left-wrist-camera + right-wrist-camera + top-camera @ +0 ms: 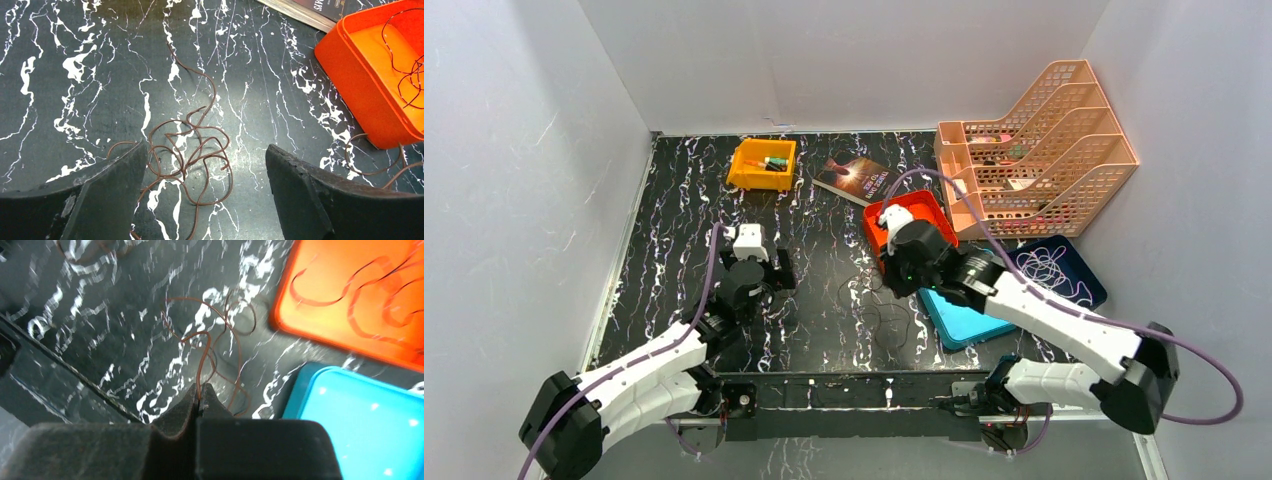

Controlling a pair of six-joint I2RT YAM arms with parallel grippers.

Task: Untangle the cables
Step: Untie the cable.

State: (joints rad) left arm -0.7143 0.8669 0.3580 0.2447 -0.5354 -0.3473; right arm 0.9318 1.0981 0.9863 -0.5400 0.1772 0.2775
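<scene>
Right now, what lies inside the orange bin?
Thin red-and-black cable loops lie in the orange bin. In the top view the right arm covers its near part.

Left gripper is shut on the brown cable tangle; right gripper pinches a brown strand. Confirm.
Wrong: the left wrist view shows the left gripper open, straddling the brown cable tangle. The right gripper does pinch a brown strand.

Two hands (pixel 206 152), three trays (pixel 964 322), one bin (pixel 746 178), one book (pixel 856 178), one rack (pixel 1044 150)
</scene>
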